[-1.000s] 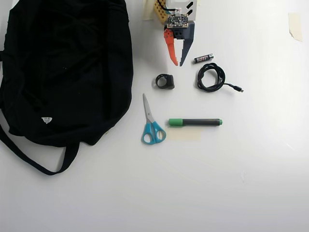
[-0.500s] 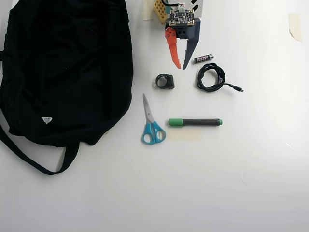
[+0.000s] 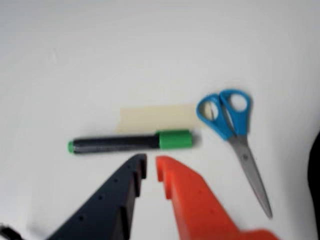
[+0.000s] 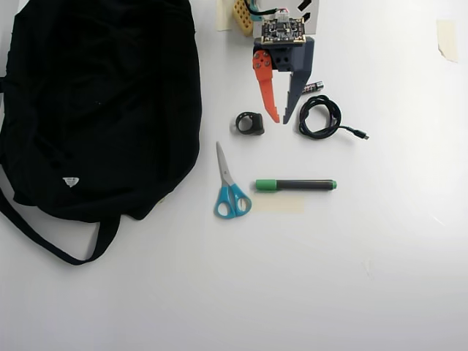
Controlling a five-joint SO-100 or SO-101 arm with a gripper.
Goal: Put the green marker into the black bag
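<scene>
— Where's the green marker (image 4: 295,184)?

— Flat on the surface (image 4: 365,278), beside the scissors (image 4: 229,186). My jaws are barely apart — I could push the marker away or snag that cable (image 4: 320,117).

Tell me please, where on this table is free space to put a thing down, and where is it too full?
In the overhead view, the table is bare below the green marker and blue scissors, and at the right of the black cable. It is crowded at the top middle: gripper, ring-shaped black object, battery. The black bag fills the left.
</scene>
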